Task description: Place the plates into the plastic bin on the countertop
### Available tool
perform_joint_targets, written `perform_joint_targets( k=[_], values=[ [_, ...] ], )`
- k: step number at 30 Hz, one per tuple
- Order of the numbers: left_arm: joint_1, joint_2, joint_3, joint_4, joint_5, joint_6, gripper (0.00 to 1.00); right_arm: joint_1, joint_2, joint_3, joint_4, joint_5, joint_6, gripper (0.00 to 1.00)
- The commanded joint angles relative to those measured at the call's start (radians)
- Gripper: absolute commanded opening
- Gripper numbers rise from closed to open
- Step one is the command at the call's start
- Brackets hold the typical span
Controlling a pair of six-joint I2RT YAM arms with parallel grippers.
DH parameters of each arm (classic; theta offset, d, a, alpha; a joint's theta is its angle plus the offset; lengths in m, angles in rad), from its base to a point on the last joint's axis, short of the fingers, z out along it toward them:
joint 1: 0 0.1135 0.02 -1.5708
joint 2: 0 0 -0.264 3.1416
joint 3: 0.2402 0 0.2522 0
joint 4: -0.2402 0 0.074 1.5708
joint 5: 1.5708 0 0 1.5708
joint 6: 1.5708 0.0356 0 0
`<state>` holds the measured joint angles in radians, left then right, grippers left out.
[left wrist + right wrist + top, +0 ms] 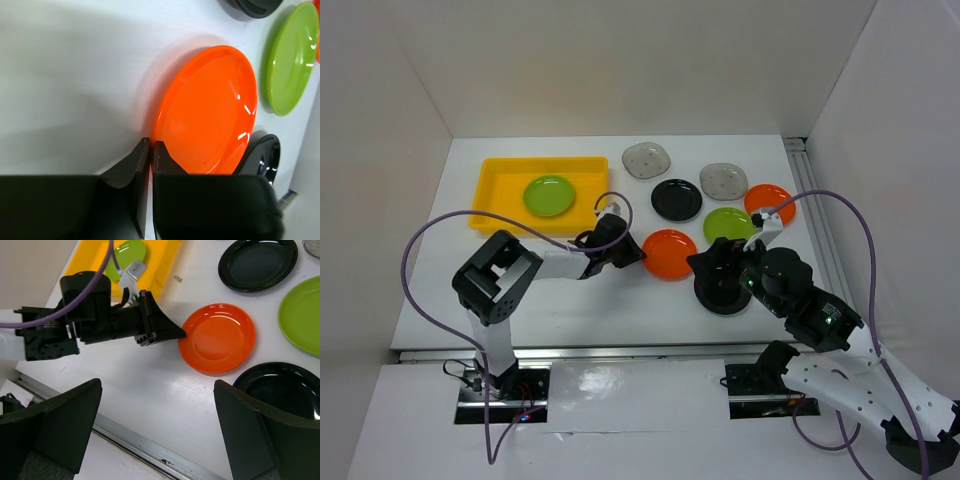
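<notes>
- Showing the pick-up step: the left end effector point(151, 147) has its fingers drawn together on the near rim of an orange plate point(207, 110). The plate lies flat on the white surface point(65, 75), near the middle of the layout.
- The grip takes only the thin edge of that plate; the rest of the plate rests on the surface, so the lift is judged not yet begun.
- The right end effector point(157, 384) stands wide open and holds nothing. It hangs above a black plate point(285, 390) at the front right.
- The yellow bin point(495, 190) sits at the back left of the surface, with one green plate point(549, 195) lying inside it.
- Seven plates lie outside the bin. Besides the two named, these are a grey plate point(647, 160), a second grey plate point(723, 180), a second black plate point(676, 199), a second green plate point(730, 223) and a second orange plate point(769, 203), clustered at the back right.
- By this count the task is judged to be early, with one plate of eight stowed.
- The next move calls for raising the pinched rim until the orange plate clears the surface. The plate then needs carrying back and to the left over the low wall of the bin, and releasing beside or on the green plate.
- Because the hold is at the edge alone, the plate is likely to hang tilted and may slip; a slow lift seems advisable.
</notes>
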<state>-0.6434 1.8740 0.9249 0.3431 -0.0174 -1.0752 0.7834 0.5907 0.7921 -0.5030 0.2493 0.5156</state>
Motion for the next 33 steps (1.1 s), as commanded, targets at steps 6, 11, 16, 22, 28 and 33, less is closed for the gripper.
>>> perform_joint_targets(
  k=[6, 11, 16, 22, 28, 33],
  values=[
    [0.092, -0.263, 0.040, -0.251, -0.041, 0.034, 0.00, 0.007, -0.018, 0.019, -0.022, 0.041, 0.006, 1.00],
    [0.264, -0.303, 0.089, -0.303, -0.027, 0.034, 0.00, 0.007, -0.019, 0.010, -0.003, 0.031, 0.006, 1.00],
    [0.480, -0.312, 0.110, -0.271, 0.017, 0.034, 0.00, 0.007, -0.028, -0.011, 0.027, 0.013, 0.006, 1.00],
    [0.651, -0.207, 0.207, -0.296, -0.007, 0.067, 0.00, 0.007, -0.019, -0.030, 0.037, -0.001, 0.006, 1.00],
    [0.746, -0.093, 0.258, -0.318, 0.020, 0.093, 0.00, 0.007, -0.029, -0.030, 0.026, 0.008, 0.006, 1.00],
    [0.775, -0.055, 0.273, -0.336, 0.066, 0.095, 0.06, 0.007, -0.020, -0.030, 0.037, 0.008, 0.006, 1.00]
  ],
)
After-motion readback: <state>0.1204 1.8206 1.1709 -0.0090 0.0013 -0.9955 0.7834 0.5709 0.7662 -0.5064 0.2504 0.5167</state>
